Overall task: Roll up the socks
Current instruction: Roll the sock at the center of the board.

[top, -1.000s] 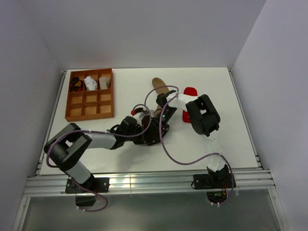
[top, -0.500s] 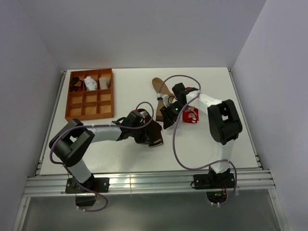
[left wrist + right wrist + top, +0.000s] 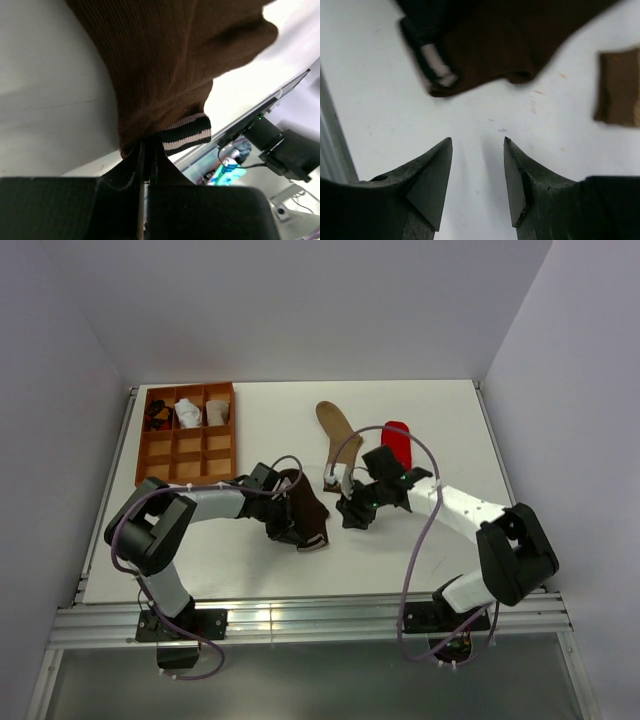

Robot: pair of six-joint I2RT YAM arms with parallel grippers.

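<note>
White table [image 3: 440,410] bears wooden tray [image 3: 185,483], dark sock [image 3: 303,508], tan sock [image 3: 331,425], red sock [image 3: 396,435].

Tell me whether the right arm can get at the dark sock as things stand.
Probably yes. The right end effector is open and faces the dark sock, with only table between them. The left end effector pinches it near the cuff.

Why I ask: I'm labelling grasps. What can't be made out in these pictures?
- Top view: tray contents too small to identify.
- Top view: right arm covers the near end of the red sock.
- Right wrist view: brown sock blurred, cut by top edge; tan sock cut by right edge.
- Left wrist view: fingertips of the left gripper buried in the cuff.
</note>
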